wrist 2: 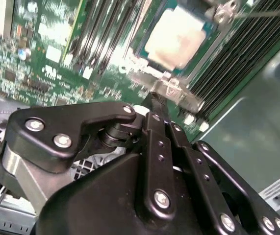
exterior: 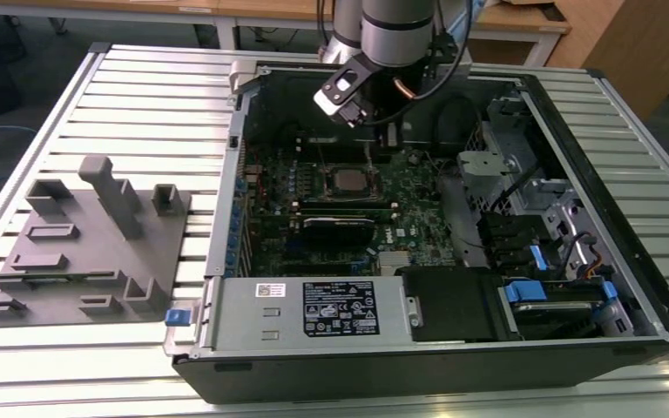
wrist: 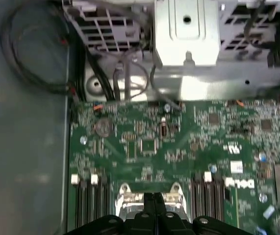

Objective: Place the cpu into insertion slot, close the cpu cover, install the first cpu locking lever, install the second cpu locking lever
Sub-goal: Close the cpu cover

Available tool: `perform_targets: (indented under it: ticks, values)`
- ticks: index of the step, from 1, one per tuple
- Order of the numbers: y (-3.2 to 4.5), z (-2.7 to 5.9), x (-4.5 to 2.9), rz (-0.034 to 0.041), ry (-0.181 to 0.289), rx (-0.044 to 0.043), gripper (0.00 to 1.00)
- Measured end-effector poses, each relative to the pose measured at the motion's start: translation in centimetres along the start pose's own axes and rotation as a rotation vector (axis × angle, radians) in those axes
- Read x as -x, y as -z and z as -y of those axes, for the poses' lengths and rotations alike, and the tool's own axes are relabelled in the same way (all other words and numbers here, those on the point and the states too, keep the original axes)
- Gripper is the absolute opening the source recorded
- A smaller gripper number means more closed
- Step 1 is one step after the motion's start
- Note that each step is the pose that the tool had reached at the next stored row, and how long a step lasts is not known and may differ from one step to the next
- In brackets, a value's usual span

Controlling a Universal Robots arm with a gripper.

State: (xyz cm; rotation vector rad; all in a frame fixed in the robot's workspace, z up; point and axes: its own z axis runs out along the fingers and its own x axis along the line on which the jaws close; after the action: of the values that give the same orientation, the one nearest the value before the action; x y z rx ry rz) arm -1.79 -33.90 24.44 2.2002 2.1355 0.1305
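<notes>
Hand [wrist 2: 157, 100]: the two black fingers are pressed together along their length, with no gap visible at the tips and nothing seen held between them.
Hand position: lowered inside the open computer case [exterior: 631, 335], tips pointing down at the motherboard [exterior: 422, 218] beside the socket area.
Nearest part: the cpu cover [wrist 2: 179, 93]; its silvery edge lies directly ahead of the fingertips. In the first wrist view its two bright corners sit on either side of the tips. Contact cannot be confirmed.
Cpu [wrist 2: 175, 39]: seated in the insertion slot [exterior: 330, 181], its pale metal top facing up and showing through the frame's window just beyond the fingertips.
Socket surroundings: long dark memory slots [wrist 2: 105, 29] run along both sides of the socket.
Arm: the grey arm segment descends from the far edge of the case in the exterior view (cables run down alongside it).
Case contents: a labelled grey power-supply box [exterior: 311, 306] sits at the near edge, with drive bays carrying blue tabs toward the exterior view's right.
Desk [exterior: 137, 96]: a slatted metal surface carrying the case.
Fixture: a grey moulded holder [exterior: 79, 248] rests on the desk, well apart from the case on the exterior view's left.
</notes>
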Motion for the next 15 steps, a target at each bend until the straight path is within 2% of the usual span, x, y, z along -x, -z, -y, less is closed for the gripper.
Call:
perform_targets:
  ticks: [3, 10, 11, 13, 15]
  values:
    - [0.08, 0.78, 0.01, 0.0022, 0.000, 0.0052, 0.11]
    - [0.08, 0.78, 0.01, 0.0026, 0.000, 0.0053, 0.11]
    - [0.07, 0.78, 0.01, 0.0025, 0.000, 0.0021, 0.11]
    - [0.03, 0.79, 0.01, 0.0030, 0.000, -0.0159, 0.11]
    - [-0.04, 0.80, 0.01, 0.0039, 0.000, -0.0450, 0.11]
